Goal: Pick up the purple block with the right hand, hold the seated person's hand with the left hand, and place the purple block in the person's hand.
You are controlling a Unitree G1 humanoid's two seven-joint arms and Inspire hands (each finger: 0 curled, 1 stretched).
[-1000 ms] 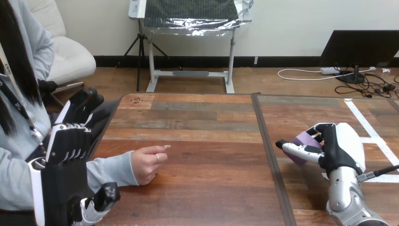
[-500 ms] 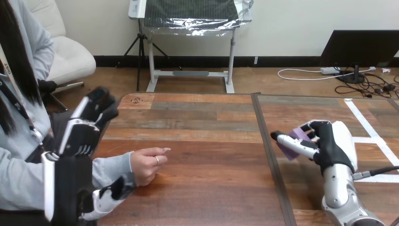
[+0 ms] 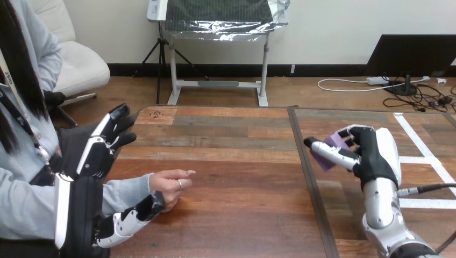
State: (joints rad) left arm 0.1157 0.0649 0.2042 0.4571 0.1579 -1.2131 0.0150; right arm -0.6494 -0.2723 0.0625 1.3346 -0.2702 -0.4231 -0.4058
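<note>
My right hand [image 3: 371, 156] is raised over the right part of the table, its fingers and thumb curled round the purple block [image 3: 332, 145], which shows between them. The person's hand [image 3: 169, 185] rests loosely closed on the table [image 3: 236, 177] at the left, one finger pointing right. My left hand [image 3: 94, 161] stands open beside the person's forearm, fingers straight and pointing up and away over the sleeve. Its thumb [image 3: 134, 215] reaches in front of the person's wrist, close to it; touching or not I cannot tell.
A dark seam [image 3: 306, 172] runs front to back down the table between the two halves. White tape lines [image 3: 425, 156] mark the right half near my right hand.
My right hand has carried the purple block up and to the left. My left hand has swung right, its thumb coming in front of the person's wrist. The person's hand stayed put.
</note>
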